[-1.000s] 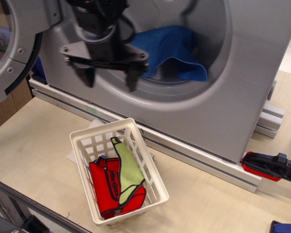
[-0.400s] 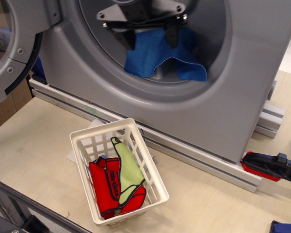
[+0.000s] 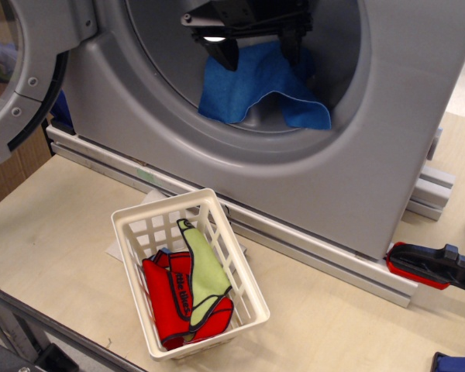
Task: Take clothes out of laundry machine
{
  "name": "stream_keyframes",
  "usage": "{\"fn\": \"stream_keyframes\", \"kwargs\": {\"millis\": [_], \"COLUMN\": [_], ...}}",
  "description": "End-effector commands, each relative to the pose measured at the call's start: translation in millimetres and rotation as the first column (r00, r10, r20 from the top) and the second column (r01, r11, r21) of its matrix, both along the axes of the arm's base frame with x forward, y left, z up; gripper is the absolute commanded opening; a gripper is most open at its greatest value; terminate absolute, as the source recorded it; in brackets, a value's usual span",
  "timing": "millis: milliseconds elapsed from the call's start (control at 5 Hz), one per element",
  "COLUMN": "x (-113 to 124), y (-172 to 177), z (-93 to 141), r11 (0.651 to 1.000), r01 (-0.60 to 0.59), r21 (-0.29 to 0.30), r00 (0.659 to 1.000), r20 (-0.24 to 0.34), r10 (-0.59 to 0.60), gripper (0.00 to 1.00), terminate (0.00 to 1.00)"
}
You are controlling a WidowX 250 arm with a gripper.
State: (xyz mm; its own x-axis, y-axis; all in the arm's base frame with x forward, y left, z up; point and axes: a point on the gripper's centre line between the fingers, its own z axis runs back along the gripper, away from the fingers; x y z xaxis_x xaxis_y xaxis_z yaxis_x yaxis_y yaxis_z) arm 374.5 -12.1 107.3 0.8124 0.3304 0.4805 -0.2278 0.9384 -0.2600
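— What has changed since a moment ago?

— My hand (image 3: 257,48) has gone deeper into the drum mouth and a little to the right. A second ago it hung outside, in front of the lower left rim. The blue cloth (image 3: 256,87) lies much as it did.

— How does your hand stand now?

— Spread. One finger (image 3: 226,54) points down at the left and the other at the right, both tips over the cloth's upper edge with its top fold between them. I can't tell whether they touch it; they aren't pinching it.

— Where exactly is the cloth?

— Inside the laundry machine (image 3: 387,132), draped over the lower part of the drum, one corner hanging toward the front lip at the right.

— And the door?

— The round porthole door (image 3: 15,85) is swung open at the far left.

— What else is on the counter (image 3: 54,232)?

— A white basket (image 3: 240,271) just in front of the machine, holding a red and light-green garment (image 3: 187,291). A red-and-black tool (image 3: 430,265) lies at the right edge.
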Motion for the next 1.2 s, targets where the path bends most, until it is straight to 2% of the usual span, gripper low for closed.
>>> {"fn": "stream_keyframes", "kwargs": {"millis": [0, 200, 600, 800, 1000], "x": [16.3, 19.6, 15.1, 5.0, -18.6], "y": [-5.1, -4.8, 3.8, 12.7, 29.9], "z": [-4.4, -9.7, -13.4, -10.4, 14.2], "r11": [0.999, 0.999, 0.996, 0.99, 0.992], "r01": [0.032, 0.015, 0.049, 0.028, 0.004], "r21": [-0.008, 0.042, 0.073, 0.135, 0.13], "r00": [0.998, 0.993, 0.979, 0.973, 0.954], "r20": [-0.046, -0.119, -0.199, -0.23, -0.298], "r10": [-0.033, -0.01, -0.034, 0.004, 0.035], "gripper": [1.0, 0.0, 0.0, 0.0, 0.0], "terminate": [0.0, 0.0, 0.0, 0.0, 0.0]}}
